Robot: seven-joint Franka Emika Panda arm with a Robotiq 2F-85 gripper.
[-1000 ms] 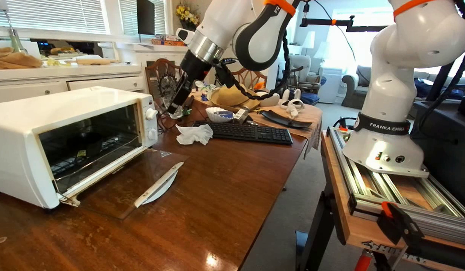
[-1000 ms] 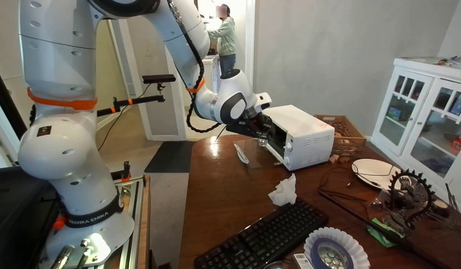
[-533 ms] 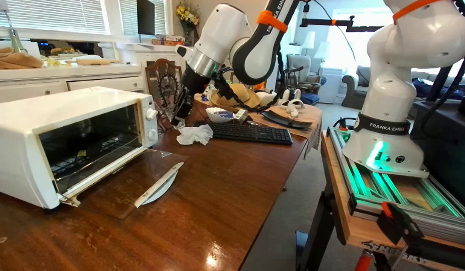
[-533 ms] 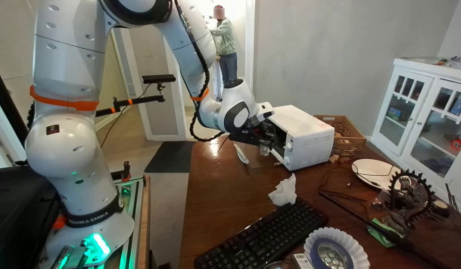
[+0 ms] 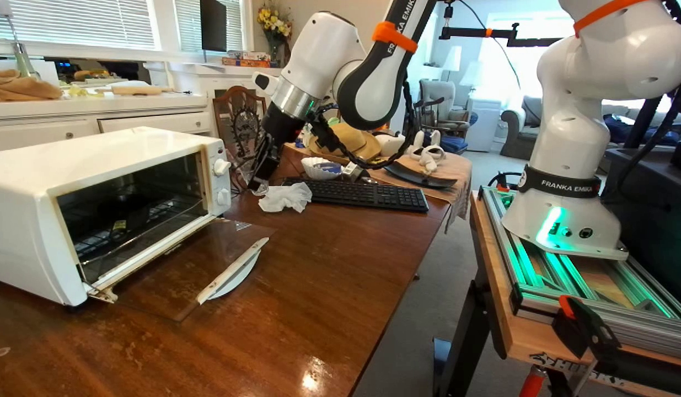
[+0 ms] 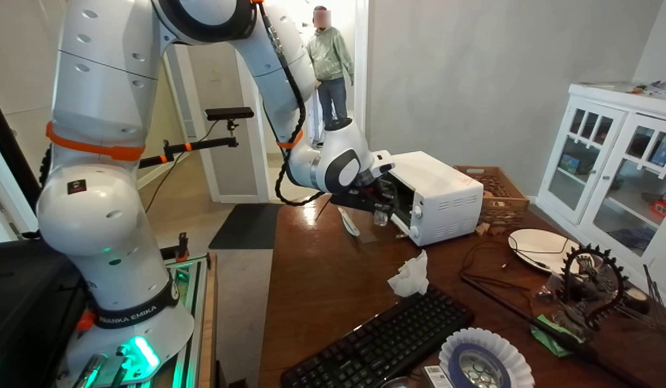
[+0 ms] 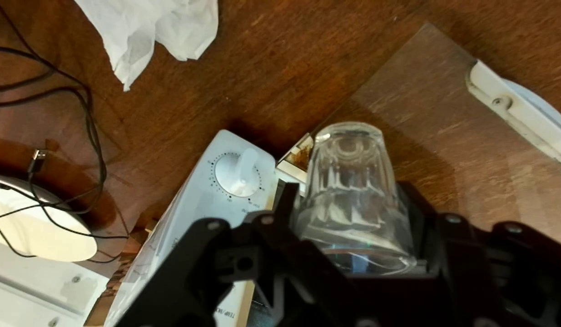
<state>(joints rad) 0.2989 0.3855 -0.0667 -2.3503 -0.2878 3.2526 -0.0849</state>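
Your gripper pinches a clear, ribbed glass tumbler between two black fingers, just right of centre in the wrist view. The grip crosses opposite walls, probably to steady the tapering glass; its narrow end points towards the top of the frame. Beyond it sits a boxy white toaster oven, its transparent door folded down low over the polished brown wooden table, leaving the front uncovered.

The wrist view makes your hold plain and shows the markings ringing a round white dial; in both exterior views the tumbler is a faint shape at the gripper's tip, its height above the table hard to judge. In an exterior view, left of centre, the oven's wire rack shows inside. In an exterior view, right of centre, a brown woven basket stands behind the oven, while a person in a pale-green hoodie stands near the top.
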